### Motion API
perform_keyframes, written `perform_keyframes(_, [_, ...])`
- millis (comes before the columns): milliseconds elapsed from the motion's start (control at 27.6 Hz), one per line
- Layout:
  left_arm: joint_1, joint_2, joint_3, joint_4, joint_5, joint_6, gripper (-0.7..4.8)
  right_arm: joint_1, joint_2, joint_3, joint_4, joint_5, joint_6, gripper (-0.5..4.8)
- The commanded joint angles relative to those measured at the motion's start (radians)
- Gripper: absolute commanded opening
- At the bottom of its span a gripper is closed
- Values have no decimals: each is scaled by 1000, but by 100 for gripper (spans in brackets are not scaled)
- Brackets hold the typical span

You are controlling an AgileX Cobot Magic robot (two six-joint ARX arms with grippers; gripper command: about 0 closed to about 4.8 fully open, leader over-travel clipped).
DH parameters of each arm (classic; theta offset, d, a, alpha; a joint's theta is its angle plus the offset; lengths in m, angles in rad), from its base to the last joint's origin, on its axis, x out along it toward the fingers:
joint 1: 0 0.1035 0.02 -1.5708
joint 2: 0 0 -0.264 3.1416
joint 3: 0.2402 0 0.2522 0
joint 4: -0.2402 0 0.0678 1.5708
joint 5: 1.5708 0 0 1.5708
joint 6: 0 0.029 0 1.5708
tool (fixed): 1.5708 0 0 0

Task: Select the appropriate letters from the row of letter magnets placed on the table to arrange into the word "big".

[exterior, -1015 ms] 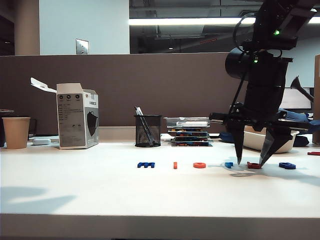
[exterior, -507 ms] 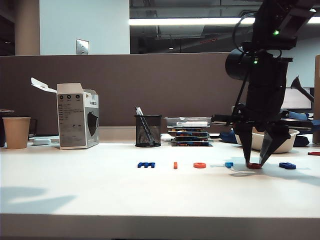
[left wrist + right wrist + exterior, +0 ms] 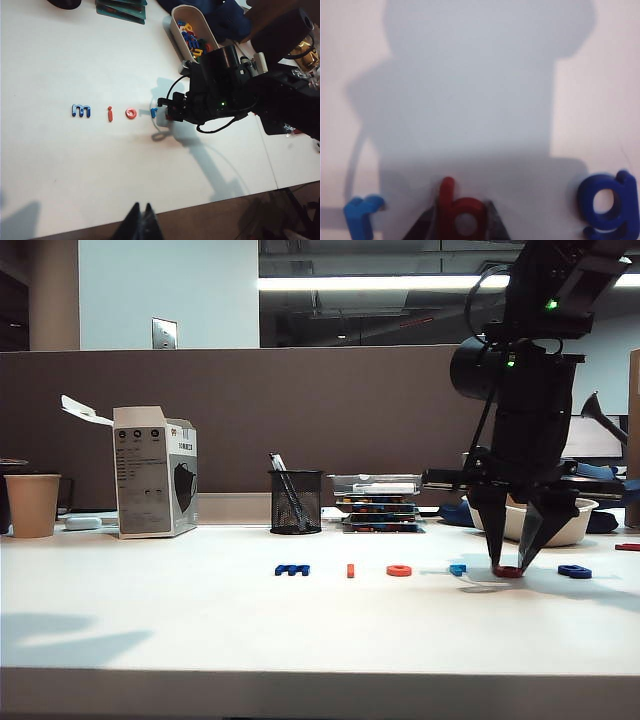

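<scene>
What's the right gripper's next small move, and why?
Probably move left. The right gripper has its fingers closed against both sides of the red b, which still lies on the table between the light blue r and the dark blue g.

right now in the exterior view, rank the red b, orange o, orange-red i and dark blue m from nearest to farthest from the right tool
1. Red b: on the table between the right tool's fingertips.
2. Orange o: to its left.
3. Orange-red i: further left.
4. Dark blue m: the row's far left end.
</scene>
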Motion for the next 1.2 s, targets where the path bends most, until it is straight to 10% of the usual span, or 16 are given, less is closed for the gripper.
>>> perform_keyframes(36, [0,-2,4,13,-4,-2,-4,3,29,-24,-87,-24,0,72])
perform_keyframes(1196, [0,-2,4,13,-4,-2,-4,100,-28,52,-84,-127,1,72])
